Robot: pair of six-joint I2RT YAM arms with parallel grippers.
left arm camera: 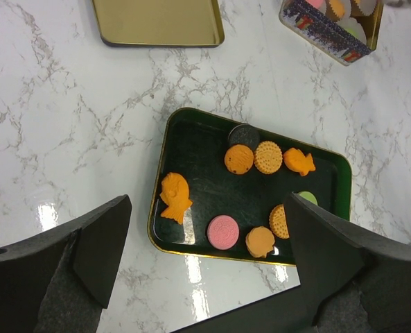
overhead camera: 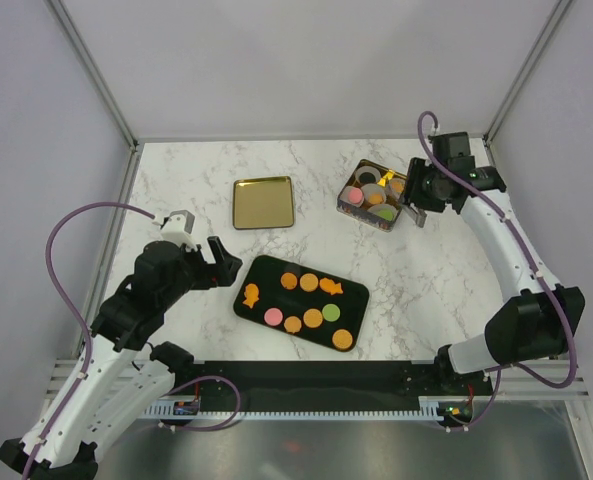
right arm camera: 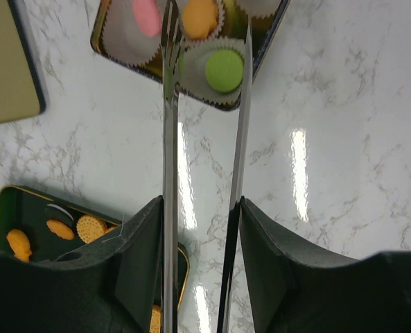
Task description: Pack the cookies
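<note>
Right fingers [right arm camera: 139,257] squeeze thin silver metal tongs [right arm camera: 169,139] to reach into the small tin box [left arm camera: 323,33], tips beside its round green cookie [right arm camera: 224,70]; left fingers [left arm camera: 101,236] stand wide apart to the left of the black tray's [left arm camera: 191,139] other cookies [left arm camera: 254,158].

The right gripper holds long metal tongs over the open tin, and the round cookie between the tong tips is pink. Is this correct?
Only the colour is wrong. In the right wrist view, the right gripper holds the long metal tongs over the open tin, but the round cookie between their tips is green, not pink.
</note>
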